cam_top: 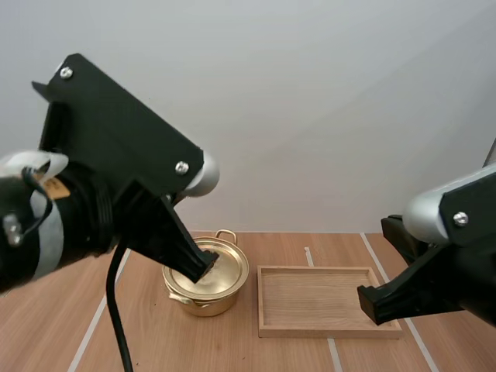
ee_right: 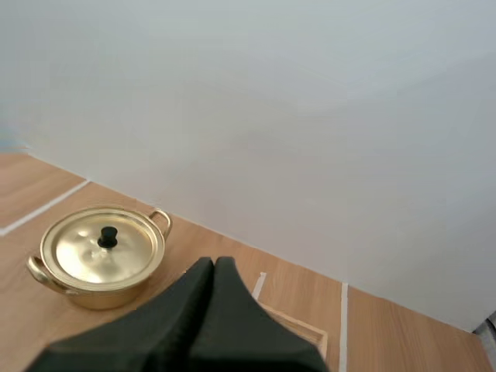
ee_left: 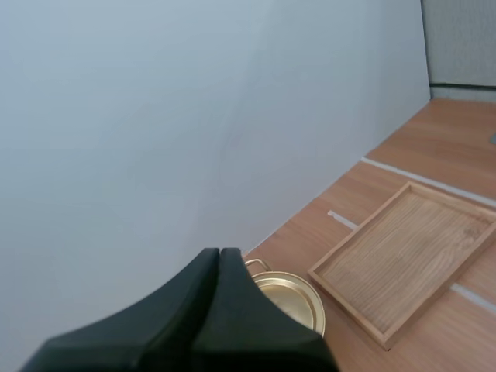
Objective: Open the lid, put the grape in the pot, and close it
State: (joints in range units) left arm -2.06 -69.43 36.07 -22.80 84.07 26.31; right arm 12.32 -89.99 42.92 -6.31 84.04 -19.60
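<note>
As the lid point(cam_top: 226, 267) sits shut on the pot point(cam_top: 203, 298), we judge drawing back from it to be the step in hand. In the high view the pot stands on the tabletop point(cam_top: 155, 333) just left of the tray point(cam_top: 318, 298); the left jaws hang over the lid and the right jaws hover near the tray's right edge. In the left wrist view the left jaws press together as one dark wedge, holding nothing, with the pot point(ee_left: 288, 298) just beyond the tips. In the right wrist view the right jaws lie closed and empty too, and the lid's black knob point(ee_right: 108, 235) shows plainly. To do this well, we think the left jaws should leave the lid shut and draw back to rest, so the pot neither slides nor tips.
</note>
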